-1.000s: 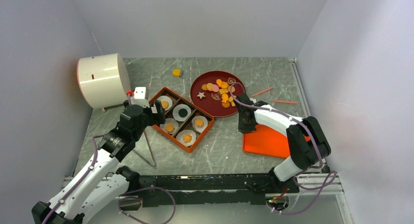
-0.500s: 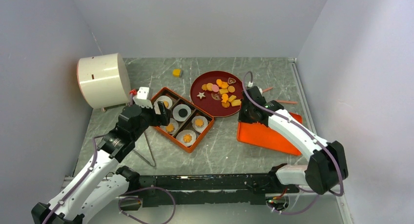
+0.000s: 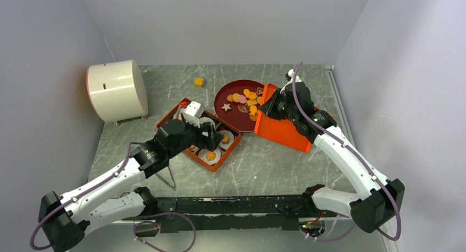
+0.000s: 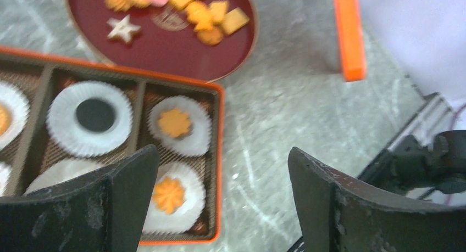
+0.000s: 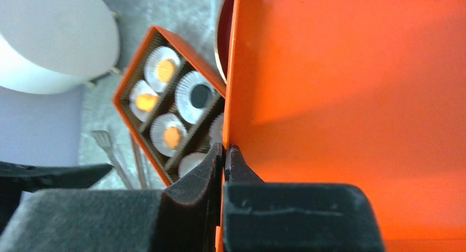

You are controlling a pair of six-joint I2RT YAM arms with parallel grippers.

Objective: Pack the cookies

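Note:
Several cookies lie loose on a dark red plate; the left wrist view shows them too, cookies. An orange compartment box holds white paper cups with orange flower cookies and a dark round one. My left gripper hovers open over the box's right end, gripper empty. My right gripper is shut on the rim of the orange lid, held tilted beside the plate. In the right wrist view the gripper pinches the lid.
A white cylinder stands at the back left. One yellow block lies alone on the table behind the plate. Metal tongs lie near the box's front left. Walls close in on the left, back and right.
My right gripper lifted the orange lid off the table and swung it up and back beside the plate. My left gripper moved right along the box.

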